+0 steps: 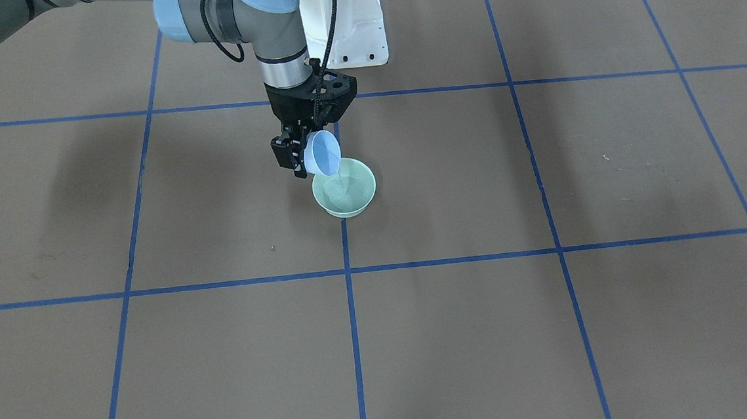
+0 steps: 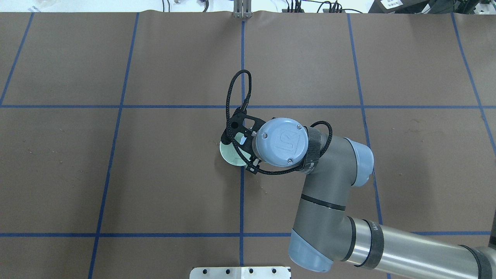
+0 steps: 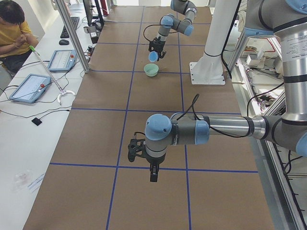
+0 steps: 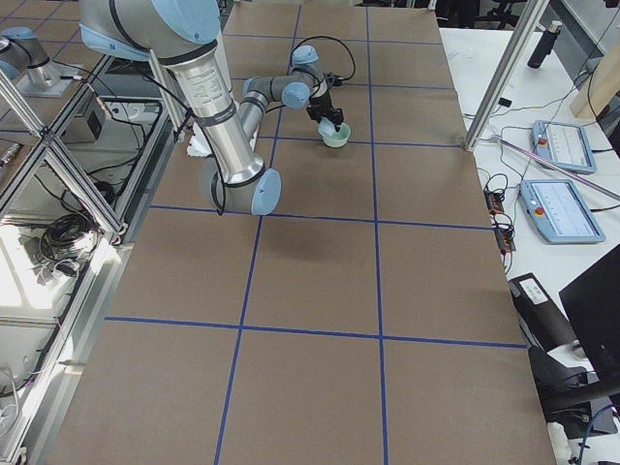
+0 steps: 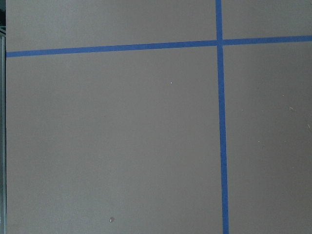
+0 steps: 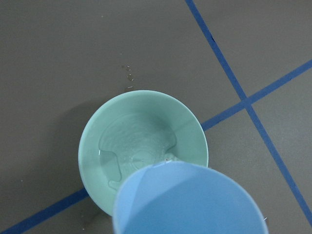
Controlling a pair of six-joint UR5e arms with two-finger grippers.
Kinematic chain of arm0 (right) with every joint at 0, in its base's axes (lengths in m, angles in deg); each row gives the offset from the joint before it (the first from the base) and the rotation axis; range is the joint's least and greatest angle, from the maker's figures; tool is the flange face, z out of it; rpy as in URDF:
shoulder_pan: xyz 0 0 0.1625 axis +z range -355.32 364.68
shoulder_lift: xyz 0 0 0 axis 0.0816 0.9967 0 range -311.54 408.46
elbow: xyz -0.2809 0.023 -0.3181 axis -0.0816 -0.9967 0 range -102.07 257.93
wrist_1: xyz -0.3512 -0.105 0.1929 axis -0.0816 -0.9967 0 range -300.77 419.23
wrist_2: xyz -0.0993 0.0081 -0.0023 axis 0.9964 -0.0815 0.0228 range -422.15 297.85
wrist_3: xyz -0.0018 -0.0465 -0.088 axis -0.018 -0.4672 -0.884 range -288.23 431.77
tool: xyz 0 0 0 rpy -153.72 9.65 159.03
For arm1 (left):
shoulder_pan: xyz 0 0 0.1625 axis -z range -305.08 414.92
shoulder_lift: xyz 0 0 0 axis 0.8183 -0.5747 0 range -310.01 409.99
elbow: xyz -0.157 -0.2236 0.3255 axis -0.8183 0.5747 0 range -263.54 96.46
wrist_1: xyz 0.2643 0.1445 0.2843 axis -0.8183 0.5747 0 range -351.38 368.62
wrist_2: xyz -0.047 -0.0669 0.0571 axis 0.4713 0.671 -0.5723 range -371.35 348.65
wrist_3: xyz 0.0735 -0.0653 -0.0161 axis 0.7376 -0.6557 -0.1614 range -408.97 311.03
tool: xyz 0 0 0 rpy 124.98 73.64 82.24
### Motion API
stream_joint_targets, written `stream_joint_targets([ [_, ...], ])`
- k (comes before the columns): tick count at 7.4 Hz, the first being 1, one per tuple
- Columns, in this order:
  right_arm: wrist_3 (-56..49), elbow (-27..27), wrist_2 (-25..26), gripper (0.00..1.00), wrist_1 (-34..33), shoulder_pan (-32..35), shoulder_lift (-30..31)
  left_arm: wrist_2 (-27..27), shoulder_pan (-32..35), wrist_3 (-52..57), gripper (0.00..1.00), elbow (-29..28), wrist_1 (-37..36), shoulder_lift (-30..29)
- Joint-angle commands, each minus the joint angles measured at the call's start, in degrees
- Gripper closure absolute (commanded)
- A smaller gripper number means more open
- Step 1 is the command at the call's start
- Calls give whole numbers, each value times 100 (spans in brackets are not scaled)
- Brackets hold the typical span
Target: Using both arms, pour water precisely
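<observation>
bowl [image 6: 90, 146]: smooth, glossy
cup [image 6: 190, 202]: smooth matt plastic
table cover [image 1: 476, 176]: matt paper
arm [image 2: 418, 254]: satin grey metal, plastic caps

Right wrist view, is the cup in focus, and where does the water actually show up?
Right wrist view: the cup fills the lower edge, soft and featureless, while the bowl is sharp and the water shows as ripples and glints. Front view: only a faint streak into the bowl. Overhead view: the right arm hides it.
</observation>
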Motion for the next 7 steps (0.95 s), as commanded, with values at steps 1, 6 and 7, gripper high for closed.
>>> stream_joint_targets([
  [1,42,59,13,100,84,0,-9,0,0,0,0,18,0,4],
  [6,1138,59,21,100,1726,132,61,0,0,0,0,53,9,-5],
  [7,1524,59,48,100,1929,211,96,0,0,9,0,53,9,-5],
])
